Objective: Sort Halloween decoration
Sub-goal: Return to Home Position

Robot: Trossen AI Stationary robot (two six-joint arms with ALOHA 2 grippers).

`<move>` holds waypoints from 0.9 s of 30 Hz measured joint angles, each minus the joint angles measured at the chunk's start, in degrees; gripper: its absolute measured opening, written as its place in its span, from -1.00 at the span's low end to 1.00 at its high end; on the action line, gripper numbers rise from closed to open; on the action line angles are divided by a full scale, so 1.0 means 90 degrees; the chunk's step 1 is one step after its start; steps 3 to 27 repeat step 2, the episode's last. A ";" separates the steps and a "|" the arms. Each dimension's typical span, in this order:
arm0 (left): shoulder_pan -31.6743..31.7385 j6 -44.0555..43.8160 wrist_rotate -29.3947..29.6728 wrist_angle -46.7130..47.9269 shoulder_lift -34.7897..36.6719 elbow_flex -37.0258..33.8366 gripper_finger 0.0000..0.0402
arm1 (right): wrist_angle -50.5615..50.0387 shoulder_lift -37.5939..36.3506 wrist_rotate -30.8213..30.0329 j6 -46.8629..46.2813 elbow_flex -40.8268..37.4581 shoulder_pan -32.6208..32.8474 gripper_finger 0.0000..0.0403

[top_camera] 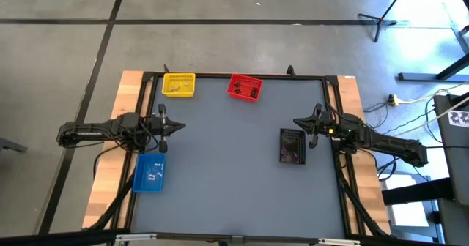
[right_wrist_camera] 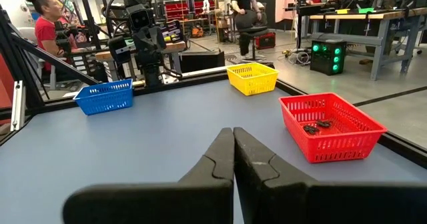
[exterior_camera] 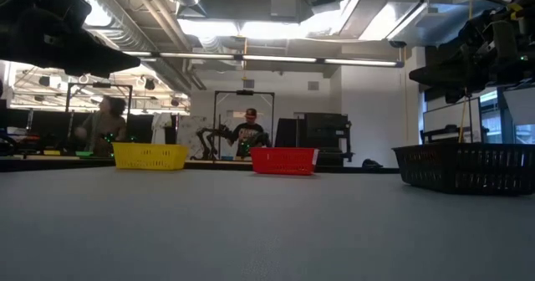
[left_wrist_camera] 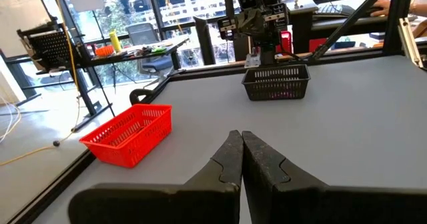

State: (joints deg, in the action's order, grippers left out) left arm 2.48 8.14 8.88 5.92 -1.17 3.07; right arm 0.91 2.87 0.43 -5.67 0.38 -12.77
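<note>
Grey bench (top_camera: 234, 202) lies bare across its middle, with four bins near its edges: yellow bin (top_camera: 179, 84) and red bin (top_camera: 245, 87) along the far side, blue bin (top_camera: 151, 173) beside the left arm, black bin (top_camera: 292, 146) beside the right. Halloween decoration (right_wrist_camera: 317, 126) lies inside them, dark pieces in the red. Left tool (left_wrist_camera: 239, 134) and right tool (right_wrist_camera: 232, 131) hang pinched closed at opposite sides.

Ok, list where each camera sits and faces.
High: overhead, straight down on the grey table; both arms show.
Low: table height, level toward the room; arms overhead.
Left wrist: past shut left gripper toward black plastic mesh bin.
Right wrist: past shut right gripper toward blue plastic mesh bin.
All four share the red plastic mesh bin.
</note>
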 joint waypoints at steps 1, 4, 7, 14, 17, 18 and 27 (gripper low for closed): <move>0.0000 0.0000 0.0000 -0.0001 0.0000 0.0000 -1.00 | 0.0000 0.0000 0.0000 0.0000 0.0000 0.0001 -1.00; 0.0000 0.0000 0.0000 0.0001 0.0000 0.0000 -1.00 | -0.0001 0.0000 0.0000 0.0000 0.0000 0.0001 -1.00; 0.0000 0.0000 0.0000 0.0001 0.0000 0.0000 -1.00 | -0.0001 0.0000 0.0000 0.0000 0.0000 0.0001 -1.00; 0.0000 0.0000 0.0000 0.0001 0.0000 0.0000 -1.00 | -0.0001 0.0000 0.0000 0.0000 0.0000 0.0001 -1.00; 0.0000 0.0000 0.0000 0.0001 0.0000 0.0000 -1.00 | -0.0001 0.0000 0.0000 0.0000 0.0000 0.0001 -1.00; 0.0000 0.0000 0.0000 0.0001 0.0000 0.0000 -1.00 | -0.0001 0.0000 0.0000 0.0000 0.0000 0.0001 -1.00; 0.0000 0.0000 0.0000 0.0001 0.0000 0.0000 -1.00 | -0.0001 0.0000 0.0000 0.0000 0.0000 0.0001 -1.00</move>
